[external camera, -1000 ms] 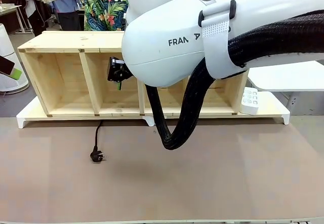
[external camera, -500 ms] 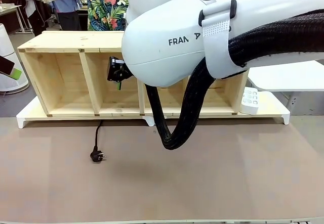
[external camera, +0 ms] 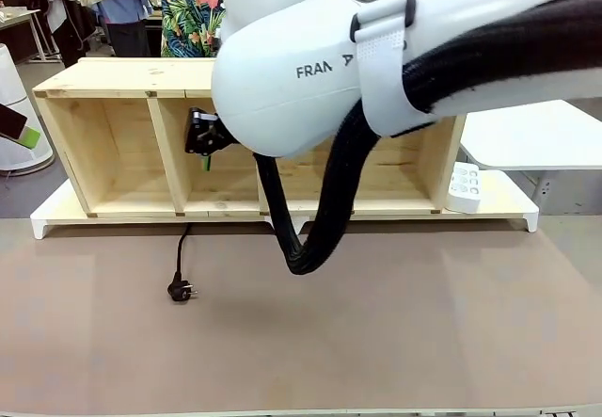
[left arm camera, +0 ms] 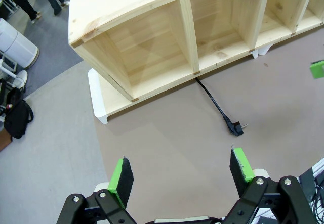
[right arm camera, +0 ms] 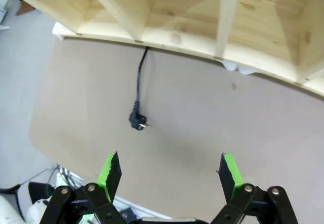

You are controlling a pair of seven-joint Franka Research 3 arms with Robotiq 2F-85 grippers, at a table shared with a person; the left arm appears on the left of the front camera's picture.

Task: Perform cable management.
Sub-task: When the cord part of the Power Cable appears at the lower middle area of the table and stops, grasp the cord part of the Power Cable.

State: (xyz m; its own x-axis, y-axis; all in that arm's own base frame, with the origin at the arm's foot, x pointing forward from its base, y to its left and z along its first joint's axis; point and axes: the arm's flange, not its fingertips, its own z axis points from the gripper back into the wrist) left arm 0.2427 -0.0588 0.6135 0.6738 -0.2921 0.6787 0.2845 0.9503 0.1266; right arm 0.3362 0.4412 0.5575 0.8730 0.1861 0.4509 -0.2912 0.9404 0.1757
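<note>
Overhead, the left end effector (left arm camera: 180,166) and right end effector (right arm camera: 169,163) hang wide open and empty, while the cable (external camera: 177,262) lies untouched on the counter (external camera: 423,323), trailing from under the wooden shelf (external camera: 113,88), plug free. Tidying apparently has yet to begin.

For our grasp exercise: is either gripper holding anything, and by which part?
Nothing is held. The left gripper and right gripper are both open and empty; the power cord lies untouched on the table.
</note>
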